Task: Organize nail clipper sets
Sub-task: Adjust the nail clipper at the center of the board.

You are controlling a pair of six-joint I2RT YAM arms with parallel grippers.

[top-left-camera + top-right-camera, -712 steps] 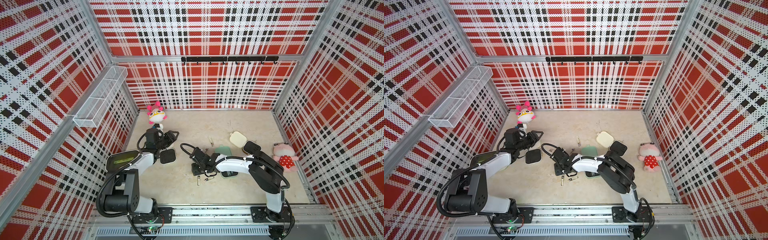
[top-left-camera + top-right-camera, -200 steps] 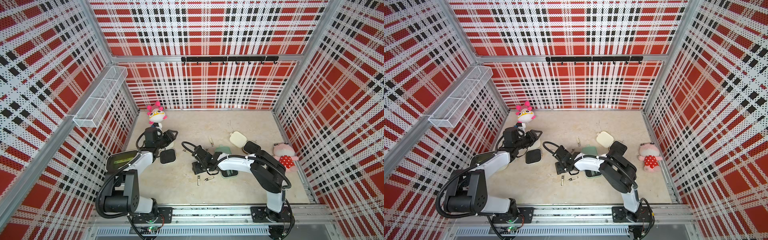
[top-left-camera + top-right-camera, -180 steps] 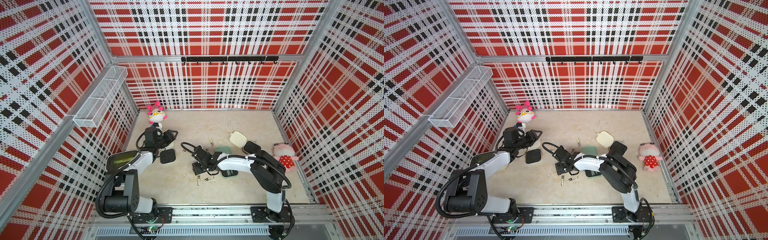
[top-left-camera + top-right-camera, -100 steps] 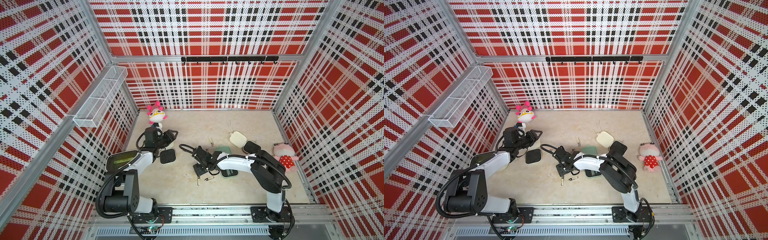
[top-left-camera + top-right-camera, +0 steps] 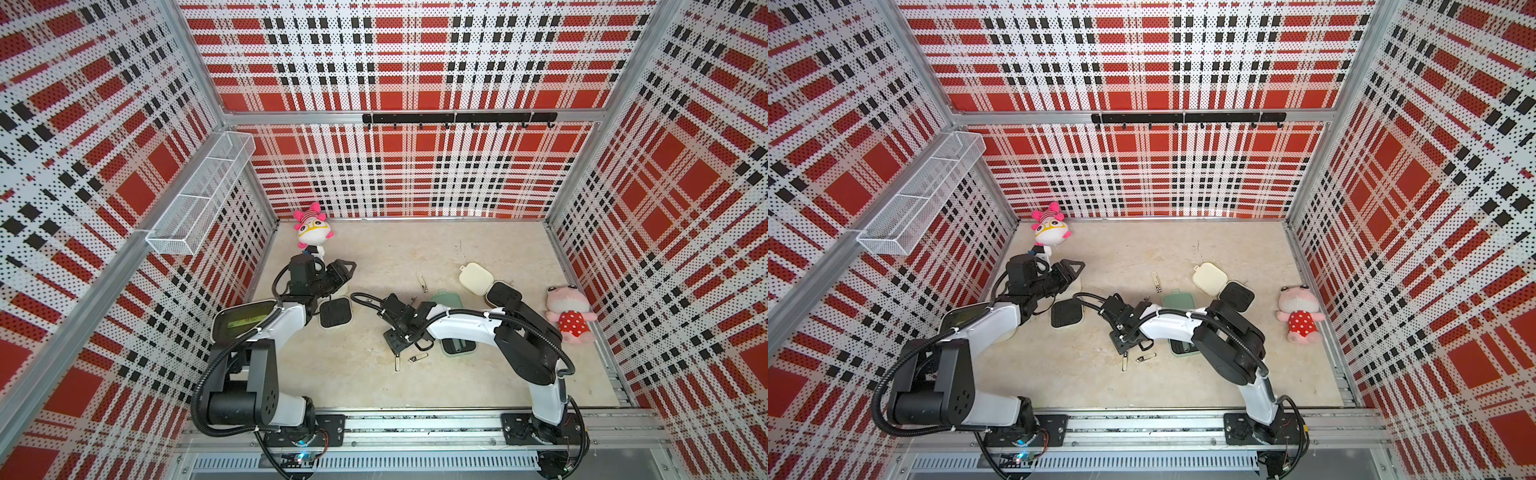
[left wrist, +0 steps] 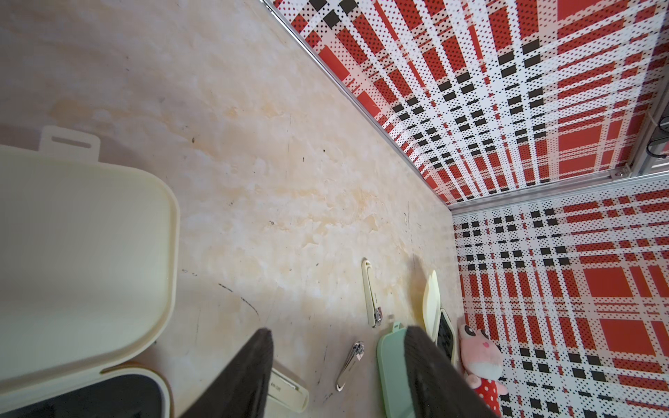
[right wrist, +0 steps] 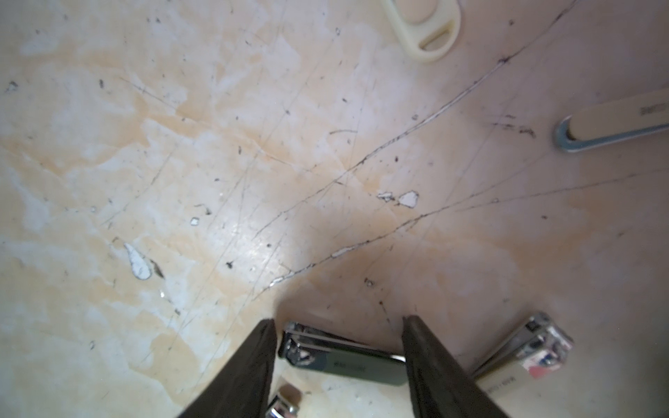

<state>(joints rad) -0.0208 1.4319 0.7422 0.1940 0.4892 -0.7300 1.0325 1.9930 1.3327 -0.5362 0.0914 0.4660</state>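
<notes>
Right jaws, low at the centre of the tabletop point(image 5: 357, 382): parted wide, not clenched, straddling a dark-levered clipper point(image 7: 344, 356) lying flat, with a finger point(image 7: 249, 372) just beside each end.

At 6 o'clock of them, on the bare surface: a small silver clipper point(image 5: 397, 363) and, just beside it, a small silver tool point(image 5: 417, 357).

At 3 o'clock of them, partly under the right arm: the mint green case point(image 5: 446, 300), hinged open. Farther out toward 2 o'clock sits a cream case point(image 5: 476, 277), open too. At 11 o'clock of the mint green case lies a long clipper point(image 5: 422, 281), touching nothing.

Left jaws, at 9 o'clock of the tabletop: released, gripping nothing — hovering over the lid of the second cream case point(image 6: 83, 235), with its black tray point(image 5: 336, 312) at 6 o'clock of them.

In the 11 o'clock corner stands a pink-haired plush point(image 5: 313, 228); at the 3 o'clock edge lies a red-dressed plush point(image 5: 567, 318).
</notes>
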